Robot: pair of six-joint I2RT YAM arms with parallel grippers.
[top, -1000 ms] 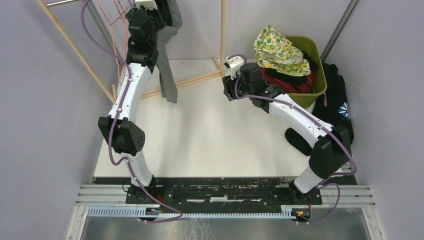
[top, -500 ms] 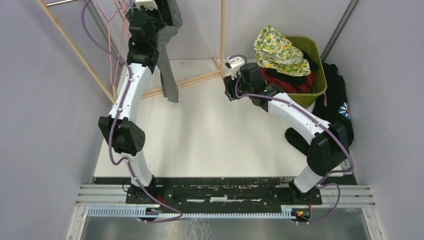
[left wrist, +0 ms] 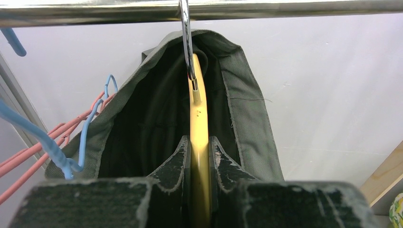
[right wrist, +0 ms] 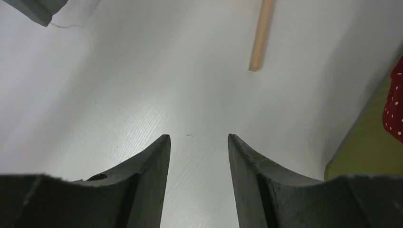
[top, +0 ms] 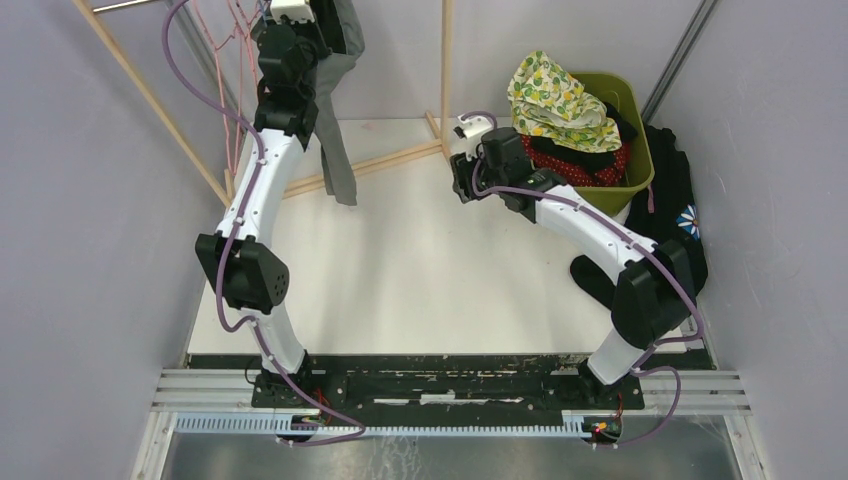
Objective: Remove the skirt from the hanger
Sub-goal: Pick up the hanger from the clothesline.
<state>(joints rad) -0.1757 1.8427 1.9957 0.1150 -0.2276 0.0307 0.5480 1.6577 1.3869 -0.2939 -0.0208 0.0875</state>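
Skirt [left wrist: 252,118], grey-green, hangs draped over a yellow hanger [left wrist: 197,99] whose metal hook [left wrist: 185,28] sits on the rail [left wrist: 285,7] at the rear left of the table [top: 420,270]. The left gripper [left wrist: 198,140] is pinched tight on the hanger's edge, with fabric on both sides of its fingers. The right gripper [right wrist: 198,140] hovers well apart over bare table, fingers spread wide and holding nothing. With only the hanger held, a pull would likely carry the skirt along or let it slide off unsupported. The hook could also catch the rail or the pink and blue hangers [left wrist: 47,137] just beside it.
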